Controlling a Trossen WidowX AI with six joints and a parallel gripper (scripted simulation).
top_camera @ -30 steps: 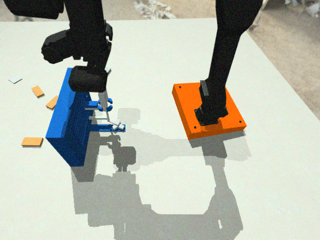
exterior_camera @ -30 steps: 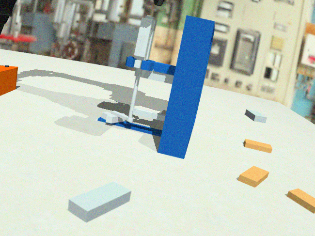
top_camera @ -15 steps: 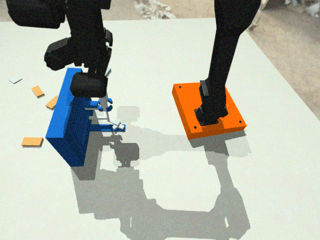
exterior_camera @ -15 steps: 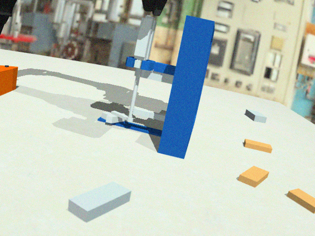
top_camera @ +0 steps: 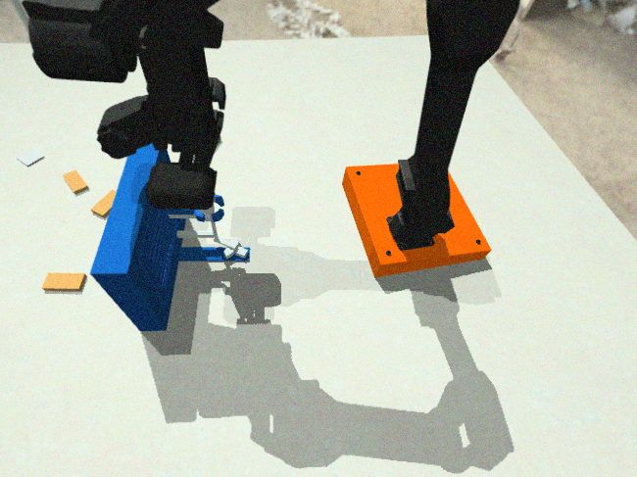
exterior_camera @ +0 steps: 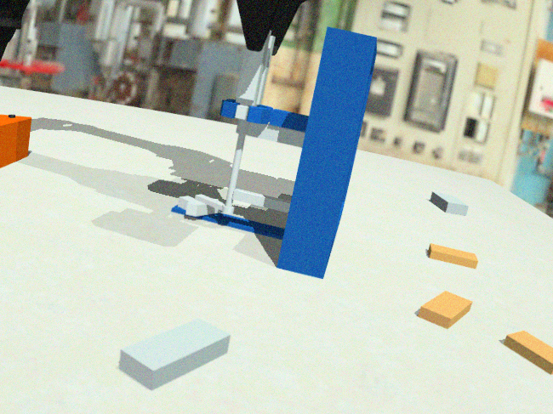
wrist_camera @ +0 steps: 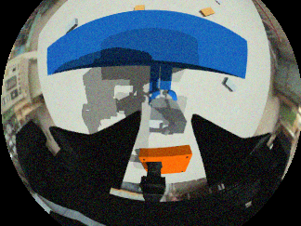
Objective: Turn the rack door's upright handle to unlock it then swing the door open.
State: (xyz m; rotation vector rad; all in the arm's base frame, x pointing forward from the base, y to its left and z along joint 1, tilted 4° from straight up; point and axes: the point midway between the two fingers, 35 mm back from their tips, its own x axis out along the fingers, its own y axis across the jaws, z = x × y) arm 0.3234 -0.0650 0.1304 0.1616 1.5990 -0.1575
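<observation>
The rack's blue upright body [top_camera: 114,233] [exterior_camera: 329,155] [wrist_camera: 149,21] stands on the table. Two blue arms reach out from it. The pale grey upright handle [exterior_camera: 263,80] [wrist_camera: 172,119] sits at the upper blue clip [exterior_camera: 229,109], on a thin rod [exterior_camera: 234,170] down to the lower blue arm [exterior_camera: 239,223]. Which blue part is the door I cannot tell. My gripper [exterior_camera: 261,51] [wrist_camera: 167,115] is open and points down at the handle's upper part. In the wrist view its fingers stand to either side of the handle. Contact cannot be seen; the top view hides the handle's top behind a black finger.
The arm's orange base [top_camera: 367,212] [exterior_camera: 14,139] [wrist_camera: 178,163] stands on the handle side of the rack. Beyond the rack lie several orange blocks [top_camera: 64,281] [exterior_camera: 446,309] [wrist_camera: 206,12] and a small grey block [top_camera: 30,157]. A larger grey block [exterior_camera: 175,354] [wrist_camera: 229,84] lies beside the rack.
</observation>
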